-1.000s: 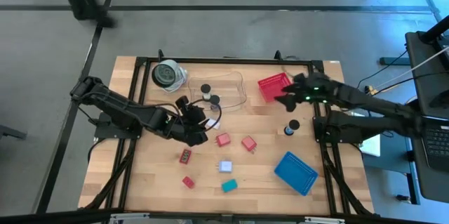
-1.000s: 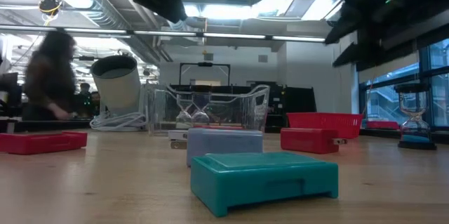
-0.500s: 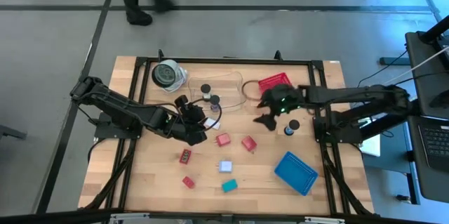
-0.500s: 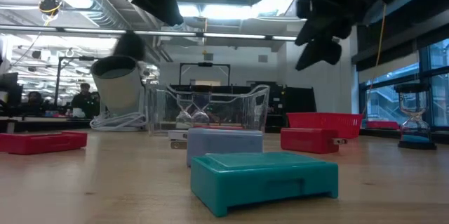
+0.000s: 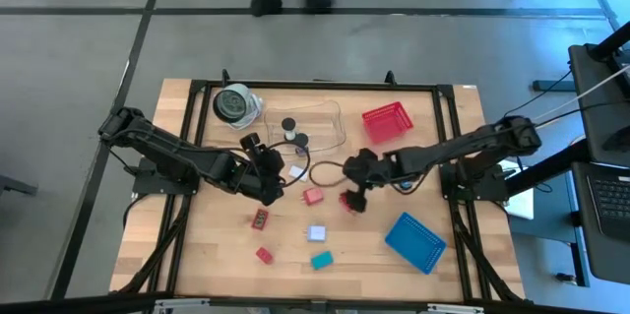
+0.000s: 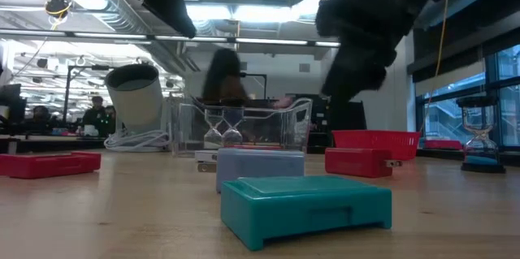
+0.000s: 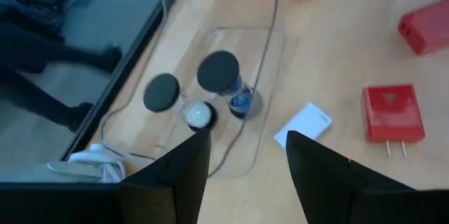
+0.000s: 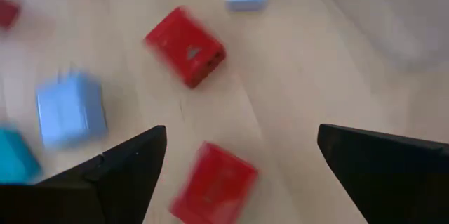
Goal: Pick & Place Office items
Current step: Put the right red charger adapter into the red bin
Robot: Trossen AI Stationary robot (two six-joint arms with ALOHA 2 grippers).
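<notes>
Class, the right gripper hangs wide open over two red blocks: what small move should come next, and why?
Probably lower straight down onto the nearer red block: the right gripper hangs open above it, fingers either side, not yet touching.

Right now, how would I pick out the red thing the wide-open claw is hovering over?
Start at the red mesh basket at the table's far right, then follow the right arm inward to its open right gripper. Directly beneath it lies a red block. Its near twin, another red block, lies beside it, nearer the left arm and uncovered.
</notes>
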